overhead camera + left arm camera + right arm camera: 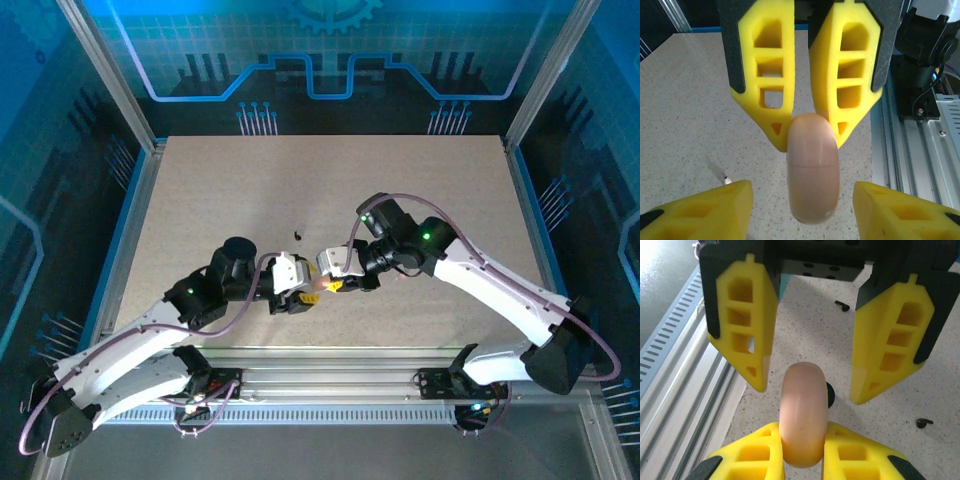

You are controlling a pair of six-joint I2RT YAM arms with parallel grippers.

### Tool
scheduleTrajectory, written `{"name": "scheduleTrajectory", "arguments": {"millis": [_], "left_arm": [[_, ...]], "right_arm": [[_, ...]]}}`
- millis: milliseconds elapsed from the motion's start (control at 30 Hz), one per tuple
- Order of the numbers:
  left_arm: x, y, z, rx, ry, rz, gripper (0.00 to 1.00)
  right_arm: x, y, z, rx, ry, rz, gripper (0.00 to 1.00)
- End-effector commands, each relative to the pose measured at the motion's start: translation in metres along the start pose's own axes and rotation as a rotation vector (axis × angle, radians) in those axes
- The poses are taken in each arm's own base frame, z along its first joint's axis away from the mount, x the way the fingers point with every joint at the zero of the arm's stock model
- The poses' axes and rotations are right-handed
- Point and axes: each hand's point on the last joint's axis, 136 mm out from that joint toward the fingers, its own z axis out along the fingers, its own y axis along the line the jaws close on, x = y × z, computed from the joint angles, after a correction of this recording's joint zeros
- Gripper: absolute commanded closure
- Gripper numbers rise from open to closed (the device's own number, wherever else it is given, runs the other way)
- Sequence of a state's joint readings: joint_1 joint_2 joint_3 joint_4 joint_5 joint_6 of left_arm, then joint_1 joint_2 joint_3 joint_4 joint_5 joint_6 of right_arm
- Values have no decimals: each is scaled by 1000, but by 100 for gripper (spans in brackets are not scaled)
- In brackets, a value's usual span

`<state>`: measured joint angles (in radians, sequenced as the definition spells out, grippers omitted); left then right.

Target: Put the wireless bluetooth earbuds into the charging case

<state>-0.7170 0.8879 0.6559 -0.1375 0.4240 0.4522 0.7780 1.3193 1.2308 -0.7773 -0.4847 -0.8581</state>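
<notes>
Case [801, 410] (pinkish), long axis toward parted left jaws, clamped in right jaws.

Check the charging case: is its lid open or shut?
Shut: charging case shows only a thin seam, pinched in the right gripper.

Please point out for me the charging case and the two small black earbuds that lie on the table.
charging case [802, 405], right wrist view, middle of its rounded pinkish shell.
upper black earbud [842, 305], right wrist view, middle of its body.
lower black earbud [924, 423], right wrist view, middle of its body.
</notes>
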Motion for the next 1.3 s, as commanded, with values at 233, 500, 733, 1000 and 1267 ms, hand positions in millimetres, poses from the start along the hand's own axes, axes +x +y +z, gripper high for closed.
{"name": "scheduleTrajectory", "arguments": {"millis": [233,500,733,1000,1267], "left_arm": [[-18,-4,2,28,-35,40,72],[-18,-6,3,45,-45,31,84],[-25,-8,5,53,-116,30,85],[-40,1,5,32,-256,15,87],[-39,38,5,16,-367,-60,88]], "right_arm": [[-23,4,-3,-35,-91,-25,82],[-24,-3,-14,7,-161,29,65],[-30,-2,-41,1,-402,102,61],[-24,-9,-47,0,-459,142,60],[-15,-45,-60,63,-500,204,53]]}}
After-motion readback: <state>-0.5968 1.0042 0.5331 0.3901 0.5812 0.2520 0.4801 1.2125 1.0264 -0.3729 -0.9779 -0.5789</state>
